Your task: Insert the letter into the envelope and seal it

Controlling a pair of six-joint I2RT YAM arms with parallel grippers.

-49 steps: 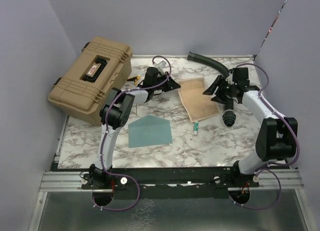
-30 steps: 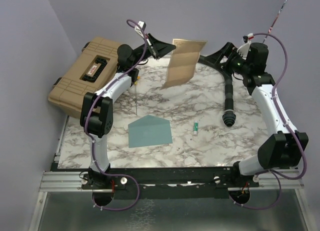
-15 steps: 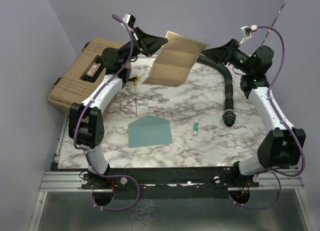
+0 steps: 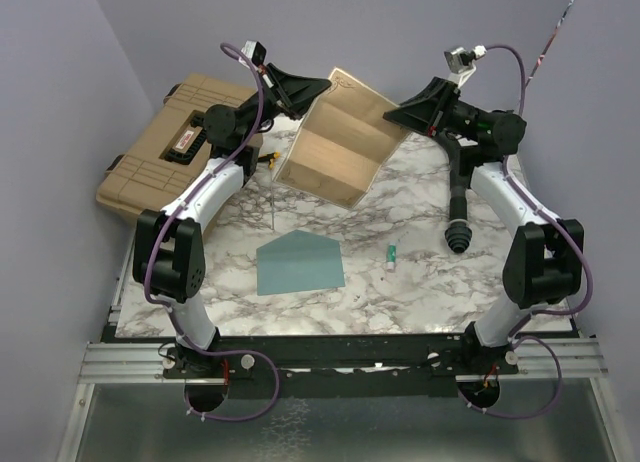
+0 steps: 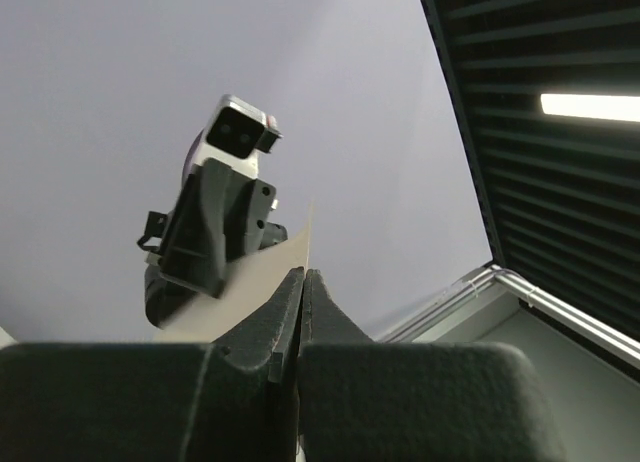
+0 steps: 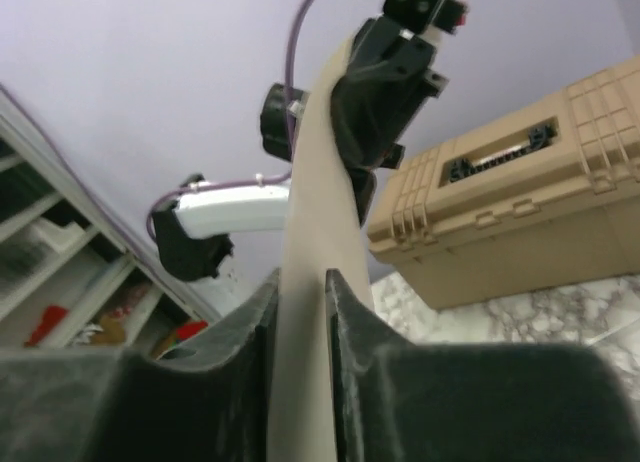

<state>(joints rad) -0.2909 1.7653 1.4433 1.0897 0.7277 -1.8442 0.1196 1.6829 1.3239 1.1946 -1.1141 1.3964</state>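
Over the marble table (image 4: 410,282), left gripper (image 4: 320,85) and right gripper (image 4: 394,114) pinch neighbouring corners of the letter (image 4: 335,154), likely steadying it for the envelope (image 4: 300,265).

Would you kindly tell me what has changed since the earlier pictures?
The left arm has raised the letter off the far side of the table. The left gripper and right gripper each pinch a top corner, and it now hangs between them, bending at its creases. The envelope, tan case and black hose have not moved.
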